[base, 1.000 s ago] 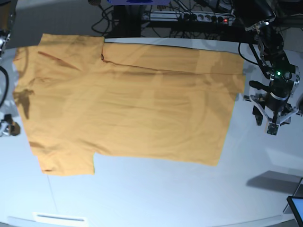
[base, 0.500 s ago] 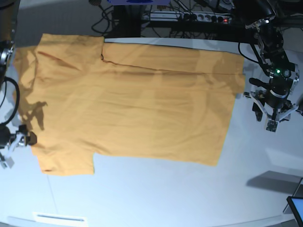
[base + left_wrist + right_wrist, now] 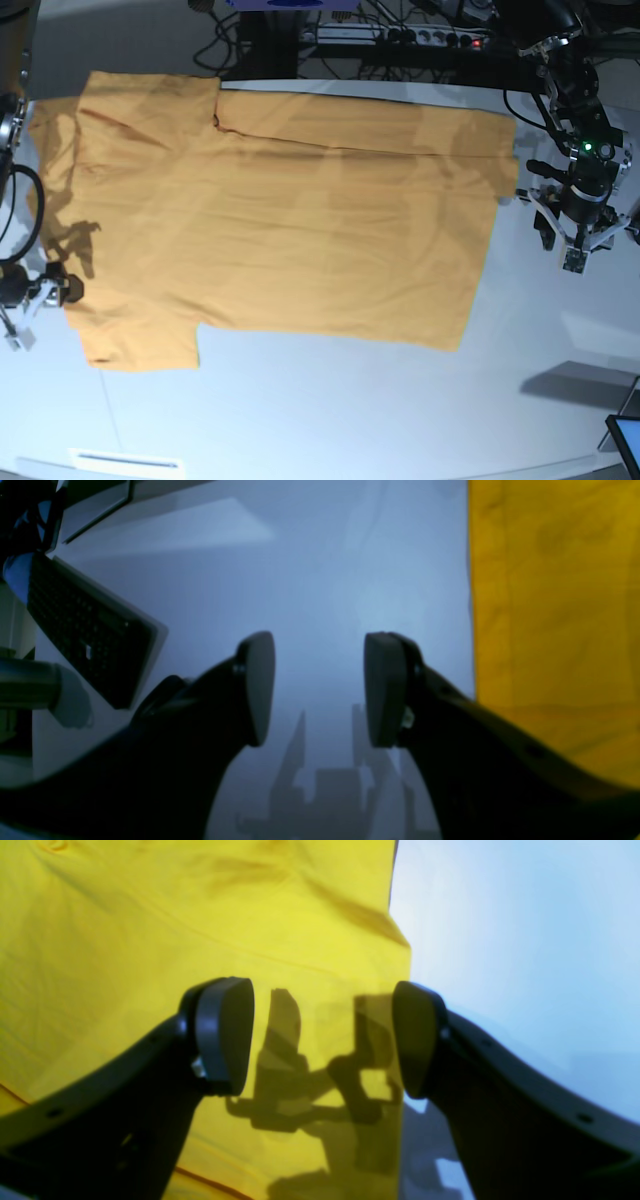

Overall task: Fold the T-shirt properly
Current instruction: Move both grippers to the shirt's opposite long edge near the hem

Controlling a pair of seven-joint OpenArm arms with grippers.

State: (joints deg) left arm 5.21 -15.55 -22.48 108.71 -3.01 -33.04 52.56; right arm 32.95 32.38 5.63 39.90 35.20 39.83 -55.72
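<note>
The orange-yellow T-shirt [image 3: 270, 210] lies spread flat on the pale table [image 3: 350, 420], sleeves toward the left of the base view. My right gripper [image 3: 38, 300] hovers at the shirt's left edge near the lower sleeve. In the right wrist view the right gripper [image 3: 322, 1035] is open above the T-shirt [image 3: 150, 915], its shadow falling on the cloth edge. My left gripper [image 3: 575, 250] hangs over bare table just right of the hem. In the left wrist view the left gripper [image 3: 320, 680] is open and holds nothing, with the T-shirt [image 3: 550, 605] beside it.
A power strip with cables [image 3: 400, 38] runs behind the table's far edge. A dark keyboard [image 3: 85, 635] sits beside the left arm. A screen corner [image 3: 625, 440] shows at the lower right, and a white strip [image 3: 125, 462] lies near the front edge.
The right gripper has moved toward the near side along the shirt's left edge, to the lower sleeve. The left gripper has drifted slightly toward the back. The shirt has not moved.
</note>
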